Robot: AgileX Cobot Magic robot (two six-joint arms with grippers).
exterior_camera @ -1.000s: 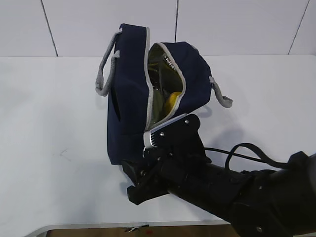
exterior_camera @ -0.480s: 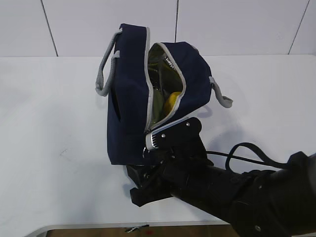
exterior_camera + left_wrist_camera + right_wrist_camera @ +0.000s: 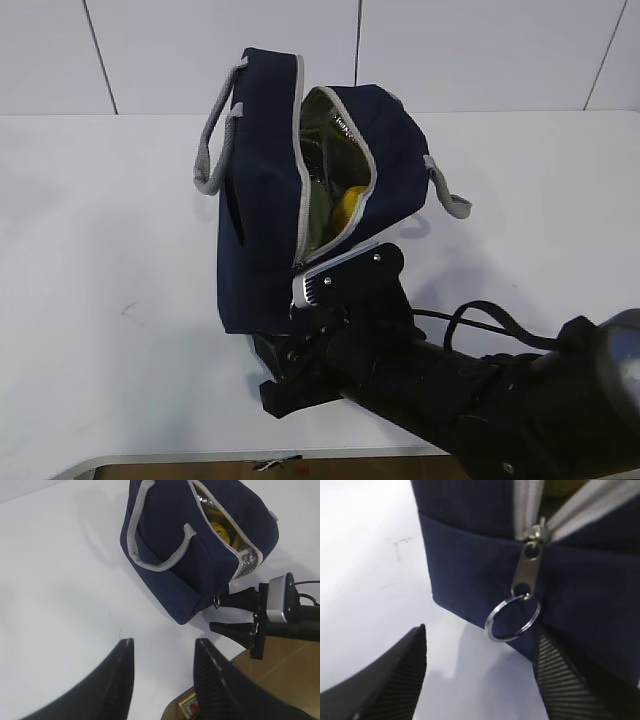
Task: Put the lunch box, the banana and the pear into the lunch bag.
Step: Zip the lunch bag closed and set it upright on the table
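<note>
Lunch bag (image 3: 262, 190): on the white table (image 3: 100, 250), towards the middle; top unzipped and gaping.
Looks: boxy navy fabric, grey zipper trim, grey webbing handles (image 3: 152, 540), shiny lining inside the mouth.
Contents: something yellow (image 3: 345, 205) visible through the opening; cannot tell whether banana or pear. Lunch box not visible from any view.
Zipper: metal pull (image 3: 526, 570) with a split ring (image 3: 512, 620) hangs at the end of the zip, against the bag's end wall.
Handling (judged): soft-sided, walls will give and the bag may slide or tip if pushed; light apart from its load. Not fragile. Fabric offers fair grip; metal ring small and slippery.
Where to hold (judged): handles for lifting; pull tab or ring for the zip, with the bag steadied.
Right gripper (image 3: 480, 680): jaws spread wide, nothing between them, low and just in front of the ring, one finger near the bag's wall.
Left gripper (image 3: 162, 677): jaws parted, empty, above bare table, well apart from the bag.
Task state (judged): loading looks done; the bag still has to be zipped shut.
</note>
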